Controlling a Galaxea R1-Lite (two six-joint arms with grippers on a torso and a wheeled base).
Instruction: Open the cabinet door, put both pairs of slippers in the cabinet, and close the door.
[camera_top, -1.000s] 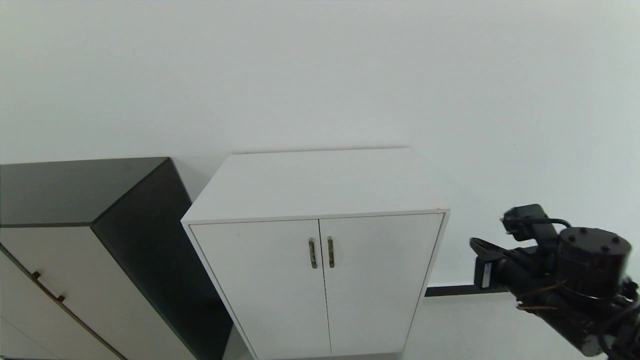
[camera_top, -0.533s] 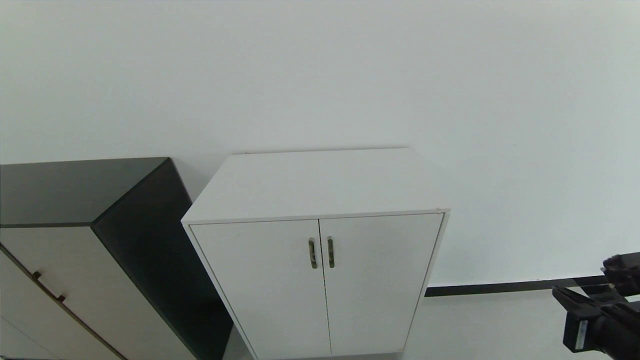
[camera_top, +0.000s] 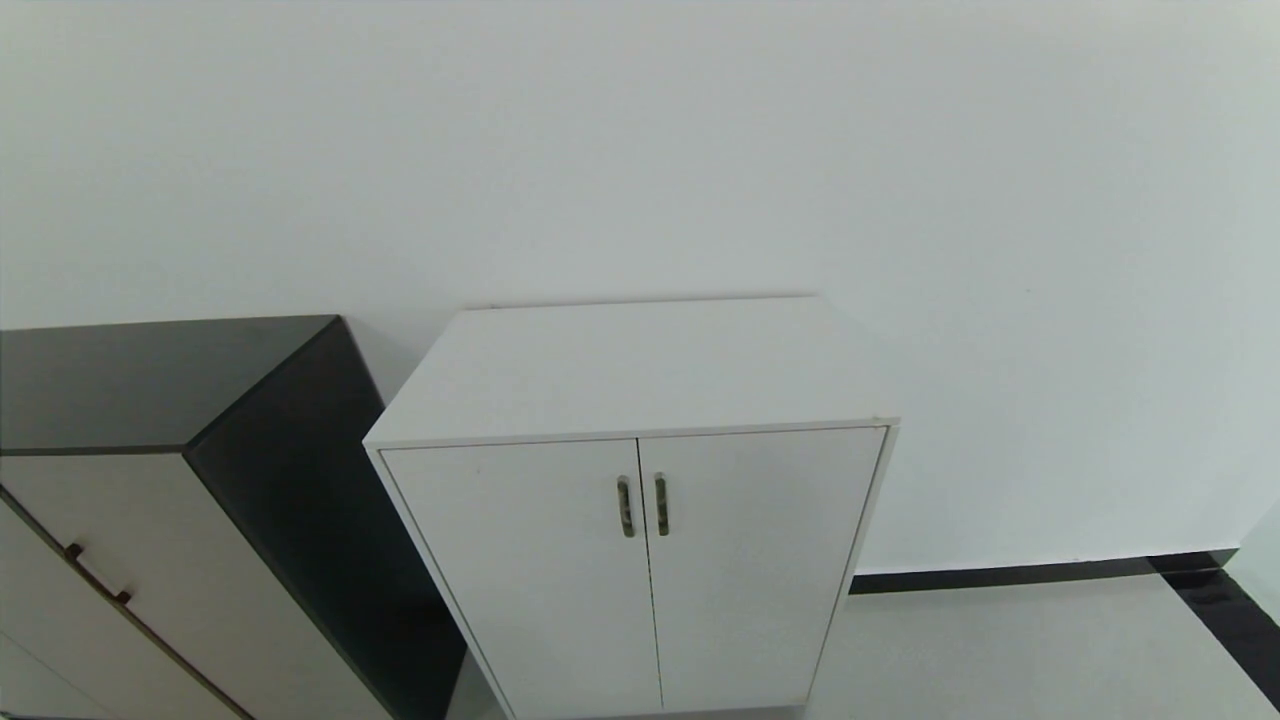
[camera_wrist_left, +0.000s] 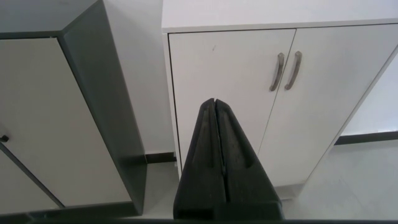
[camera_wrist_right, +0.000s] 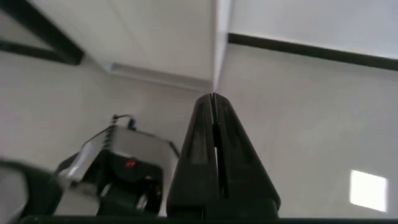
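Low before the cabinet (camera_top: 640, 370): left gripper (camera_wrist_left: 215, 102) closed tight, fingers flat together, nothing held, aimed at left door (camera_wrist_left: 224, 68). Same for right gripper (camera_wrist_right: 214, 98): closed, empty, pointed down at floor (camera_wrist_right: 311, 124) off to the right.

Cabinet itself white, backed against far wall (camera_top: 640, 150), both doors flush shut. Left handle (camera_top: 625, 507) & right handle (camera_top: 661, 504) side by side at centre seam. Dark cabinet (camera_top: 290, 480) just to its left, narrow gap between. Whether slippers inside: cannot tell w/ doors shut.

Prob. step, if opening:
- Spread fingers first, then approach one handle square-on.
- Straddle that bar only. Handles v. close, so easy to snag both.
- Pull along door's arc, away from hinge side, not straight back.
- Keep other arm clear of swing.
- Left door prob. swings toward dark cabinet, so check room there.

If closing already done: check seam even top to bottom, no more.
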